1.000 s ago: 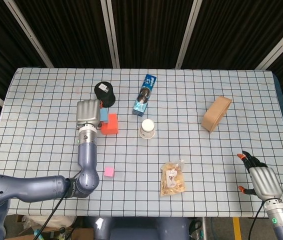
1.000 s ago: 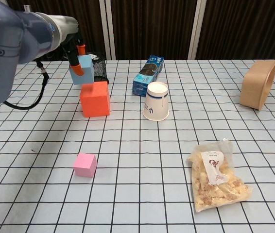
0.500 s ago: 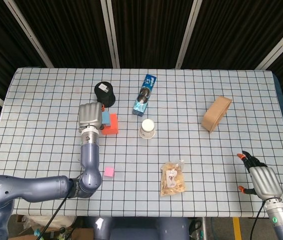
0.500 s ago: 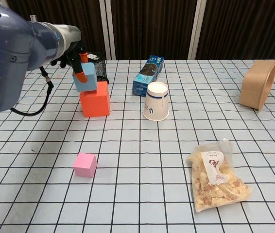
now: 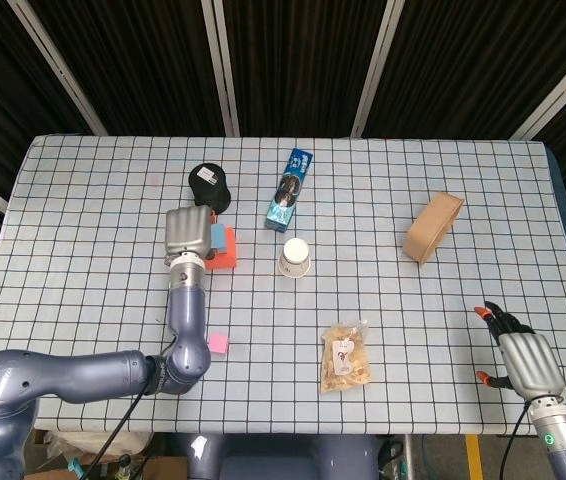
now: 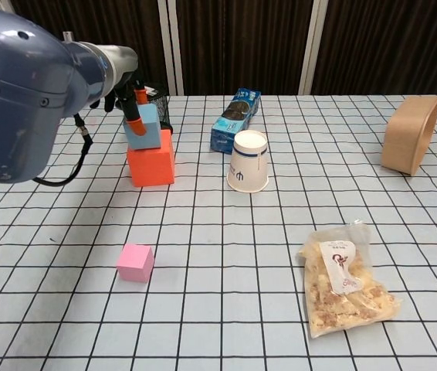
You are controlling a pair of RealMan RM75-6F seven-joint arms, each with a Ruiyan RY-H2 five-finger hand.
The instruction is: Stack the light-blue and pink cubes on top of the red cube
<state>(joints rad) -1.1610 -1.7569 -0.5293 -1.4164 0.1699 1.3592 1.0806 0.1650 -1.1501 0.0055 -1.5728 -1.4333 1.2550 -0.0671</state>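
The red cube (image 6: 151, 165) (image 5: 230, 248) stands on the table left of the paper cup. My left hand (image 5: 187, 234) (image 6: 130, 89) holds the light-blue cube (image 6: 143, 127) (image 5: 217, 238) over the red cube's top, at or just above its surface; contact cannot be told. An orange-tipped finger lies across the blue cube's front face. The pink cube (image 6: 135, 263) (image 5: 218, 344) lies alone nearer the front edge. My right hand (image 5: 525, 360) hovers over the table's front right corner with fingers loosely spread, holding nothing; the chest view does not show it.
A white paper cup (image 6: 248, 161) stands upside down right of the red cube. Behind are a black mesh cup (image 5: 209, 185) and a blue snack box (image 6: 235, 118). A tan holder (image 6: 411, 144) lies far right, a snack bag (image 6: 345, 280) front centre.
My left hand has carried the light-blue cube rightward and down, from beside the red cube's left edge to over its top. The right hand has not moved.
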